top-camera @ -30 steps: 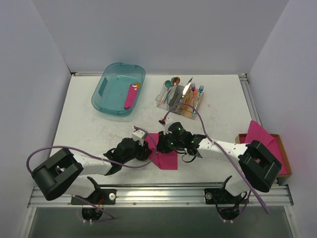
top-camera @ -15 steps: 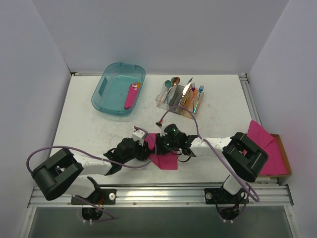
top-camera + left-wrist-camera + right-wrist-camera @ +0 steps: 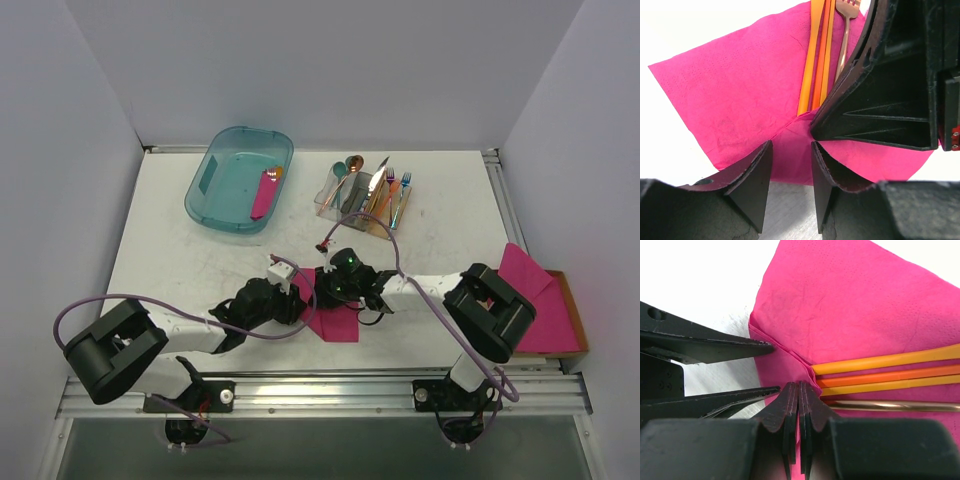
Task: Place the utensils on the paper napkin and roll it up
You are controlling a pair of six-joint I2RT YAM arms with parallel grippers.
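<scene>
Nearest the bases: left gripper (image 3: 790,172) sits low over the near corner of the paper napkin (image 3: 740,95). Its fingers are spread part way with nothing pinched, and pink paper shows through the gap. Right gripper (image 3: 798,390) is just beside it, tips pressed together right at a small folded-over flap. You can't tell from here whether paper is actually caught between them.

The napkin lies flat on the white table (image 3: 180,260) between the two arms. The utensils (image 3: 820,55) lie along it side by side. Their near ends meet the flap's edge and seem tucked under it. The fork (image 3: 845,35) has its tines at the end away from the flap.

Step in hand, as I judge it: starting the roll.
- Draw the flap snug over the handle ends.
- Turn it over low and even, with both grippers working the same fold line rather than a single corner.
- Keep pressure light — a sideways drag would likely tear the sheet or send the cutlery skating out.

Materials:
- Napkin: thin, matte, finely embossed, softly creased near the fold. Probably limp and poor at holding a crease.
- Utensils: hard, slim, smooth yellow and orange, the fork glossy copper, with rounded stems — likely slippery on paper.

Farther back:
- A box of pink sheets (image 3: 545,310) at the right edge.
- A clear caddy (image 3: 365,195) of mixed cutlery.
- A teal bin (image 3: 215,195) holding a pink roll (image 3: 264,195).
</scene>
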